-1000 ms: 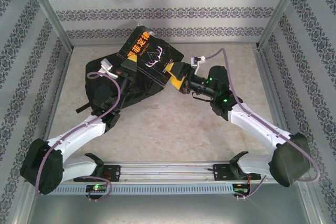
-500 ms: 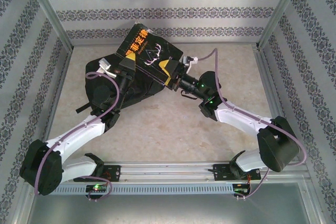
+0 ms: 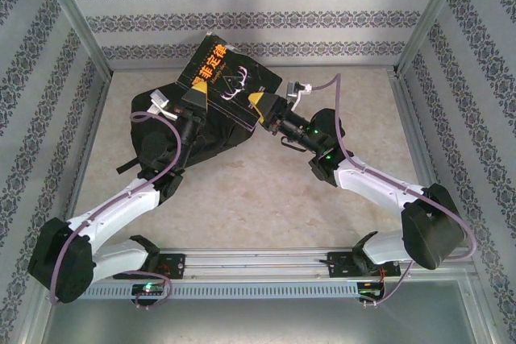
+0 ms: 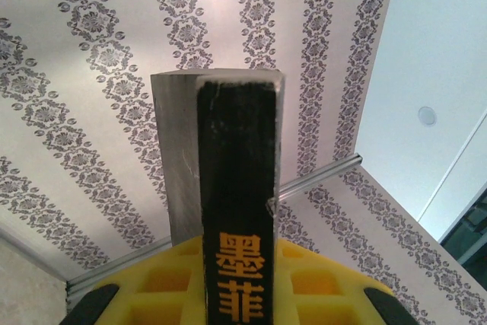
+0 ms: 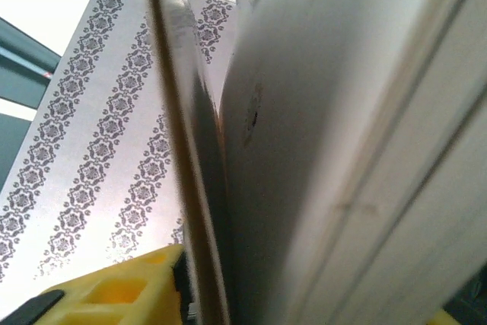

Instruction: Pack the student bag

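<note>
1. The tilted black book [image 3: 230,86] overhangs the far side of the student bag [image 3: 161,138], blocking entry from above.
2. The left end effector [image 3: 197,96] and right end effector [image 3: 262,105] crowd its near edge.
3. The surface [image 3: 266,199] right of the bag lies bare.
4. The bag's mouth is hidden, perhaps under the book.

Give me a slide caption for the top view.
The book tilts over the bag: left gripper clamps its spine, right gripper at the adjoining edge.

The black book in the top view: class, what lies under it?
The student bag lies under the black book, its fabric showing beside the book's near edge. Whatever part of the bag sits beneath the book is covered.
</note>
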